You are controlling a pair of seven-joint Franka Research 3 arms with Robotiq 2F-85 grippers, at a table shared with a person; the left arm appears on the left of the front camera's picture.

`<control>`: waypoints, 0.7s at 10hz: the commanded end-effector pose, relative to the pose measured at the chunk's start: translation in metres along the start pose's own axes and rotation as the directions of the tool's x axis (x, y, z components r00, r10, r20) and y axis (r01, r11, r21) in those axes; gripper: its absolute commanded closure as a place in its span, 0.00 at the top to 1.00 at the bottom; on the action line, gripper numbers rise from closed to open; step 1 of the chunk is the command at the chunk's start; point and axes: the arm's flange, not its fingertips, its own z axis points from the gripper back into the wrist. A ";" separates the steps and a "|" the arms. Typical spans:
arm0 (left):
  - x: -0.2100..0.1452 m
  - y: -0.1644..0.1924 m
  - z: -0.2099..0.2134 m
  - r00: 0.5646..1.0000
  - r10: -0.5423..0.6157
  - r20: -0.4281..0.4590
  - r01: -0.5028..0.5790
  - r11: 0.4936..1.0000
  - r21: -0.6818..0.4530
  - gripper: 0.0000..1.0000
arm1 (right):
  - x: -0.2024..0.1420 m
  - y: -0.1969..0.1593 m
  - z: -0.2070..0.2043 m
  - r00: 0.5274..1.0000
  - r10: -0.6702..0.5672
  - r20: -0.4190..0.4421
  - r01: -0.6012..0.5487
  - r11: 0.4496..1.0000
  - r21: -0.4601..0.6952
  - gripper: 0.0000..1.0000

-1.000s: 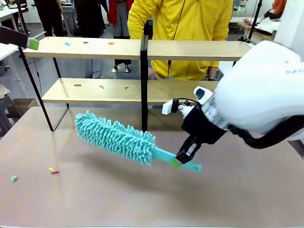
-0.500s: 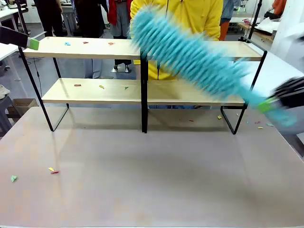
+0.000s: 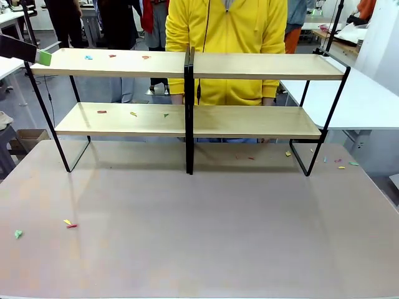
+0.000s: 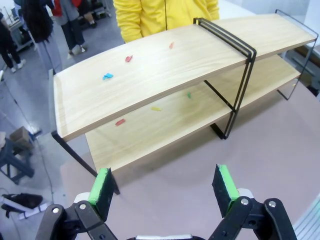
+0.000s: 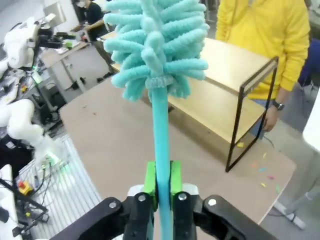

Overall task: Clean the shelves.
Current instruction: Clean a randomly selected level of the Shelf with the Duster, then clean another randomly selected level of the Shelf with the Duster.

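The shelves (image 3: 249,65), light-wood boards on a black frame, lie beyond the right claw (image 5: 162,175), clenched on a fluffy teal duster (image 5: 157,45); the left claw (image 4: 162,172) gapes empty. Likely next: brush the coloured scraps (image 4: 107,76) off.

1. The beige tabletop (image 3: 206,230) in front of the shelves (image 3: 262,65) lies open, with a few scraps (image 3: 68,223) at its left.
2. The black centre post (image 3: 189,112) divides the gap between the tiers.
3. A person (image 3: 227,37) stands close behind.
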 end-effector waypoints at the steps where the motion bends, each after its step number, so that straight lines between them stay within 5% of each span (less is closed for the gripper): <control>1: -0.001 0.000 0.000 1.000 0.001 0.004 -0.001 1.000 0.005 1.00 | 0.008 0.008 0.017 1.000 0.019 0.016 -0.020 0.999 0.038 0.13; 7: -0.001 0.000 0.000 1.000 0.001 0.004 -0.001 1.000 0.005 1.00 | 0.008 0.008 0.017 1.000 0.019 0.016 -0.020 0.999 0.038 0.13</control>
